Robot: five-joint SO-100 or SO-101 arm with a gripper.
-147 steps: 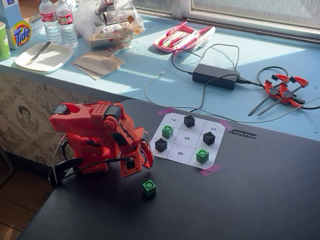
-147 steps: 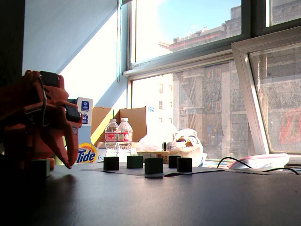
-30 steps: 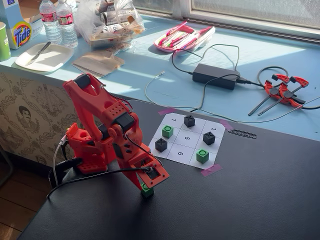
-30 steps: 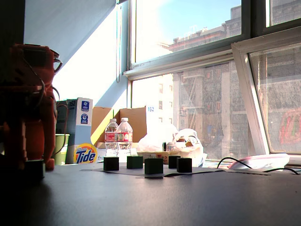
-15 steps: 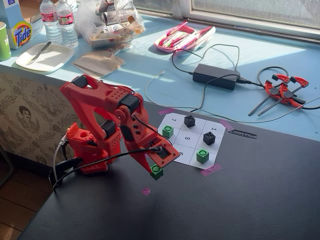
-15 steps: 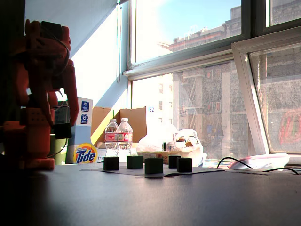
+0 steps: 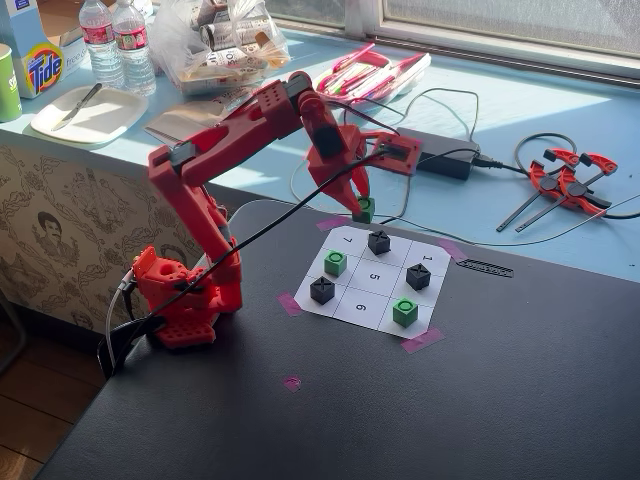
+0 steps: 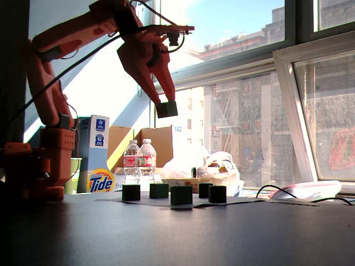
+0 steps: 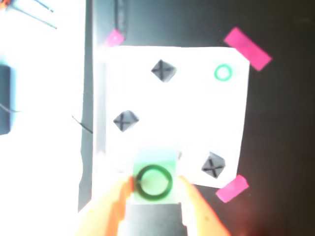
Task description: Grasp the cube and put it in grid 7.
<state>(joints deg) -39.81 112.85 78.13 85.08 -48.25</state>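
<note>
Two red fingers of the gripper (image 7: 361, 212) are clenched on the small bright-green plastic cube (image 7: 366, 208), holding it in the air above the far edge of the white paper grid (image 7: 372, 281); in a fixed view the cube (image 8: 166, 109) hangs well clear of the cubes on the sheet below, and in the wrist view it (image 9: 153, 181) sits between the fingertips with a dark ring on its top face. Grid 7 (image 7: 348, 241), the white corner cell printed with a black "7", lies bare just below and left of the held cube in a fixed view. On the sheet stand three black plastic cubes (image 7: 379, 241) (image 7: 418, 276) (image 7: 322, 290) and two more green cubes (image 7: 335, 263) (image 7: 405, 311); the digits 1, 5 and 6 can be read on other cells. Pink tape strips (image 7: 421, 341) pin the sheet's corners. The dark matte table top (image 7: 520, 380) is wide and open to the right of and in front of the grid, while the red printed arm base (image 7: 185, 290) stands to the left. Behind runs a pale blue counter (image 7: 500, 110) beneath a sunlit window, carrying a black power brick (image 7: 445, 155), red clamps (image 7: 565, 178), clear water bottles (image 7: 118, 45) and a blue box reading "Tide" (image 7: 42, 68).
</note>
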